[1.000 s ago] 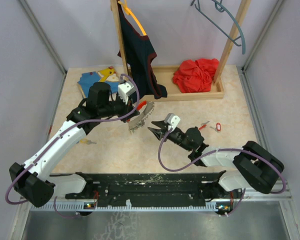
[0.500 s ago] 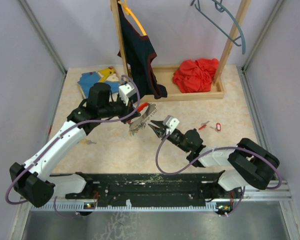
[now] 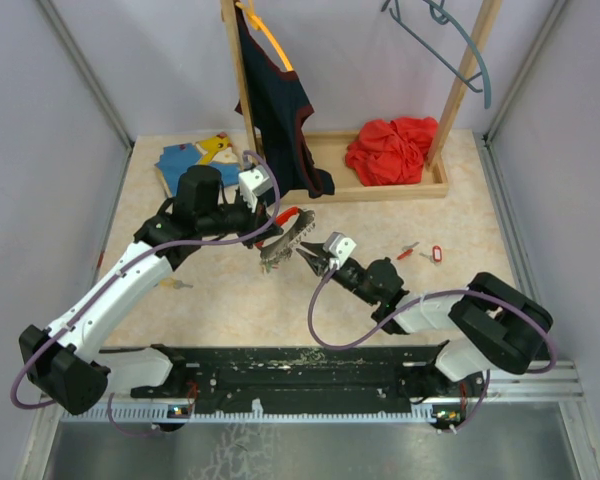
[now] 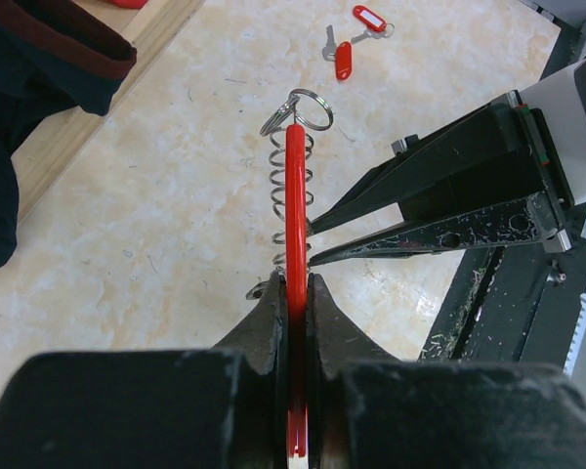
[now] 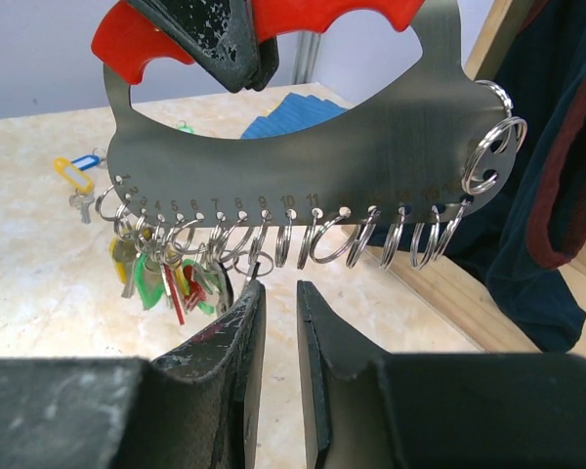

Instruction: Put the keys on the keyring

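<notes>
Keys on keyring hang left of right gripper's jaws, perhaps touching

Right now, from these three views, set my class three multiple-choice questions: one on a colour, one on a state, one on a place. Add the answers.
1. What colour is the grip of the ring holder held by the left hand?
A. blue
B. red
C. yellow

2. How is the right hand?
A. open, its fingers just below the rings
B. shut on a key
C. shut on the holder's grip

3. Where do the two loose red-tagged keys lie?
A. on the holder's rings
B. in the right hand
C. on the table, beside the right arm

Answers:
1. B, as both wrist views show a red grip.
2. A, as the right wrist view shows a gap between its fingers with nothing in it.
3. C, as the top view shows them flat on the table.
</notes>
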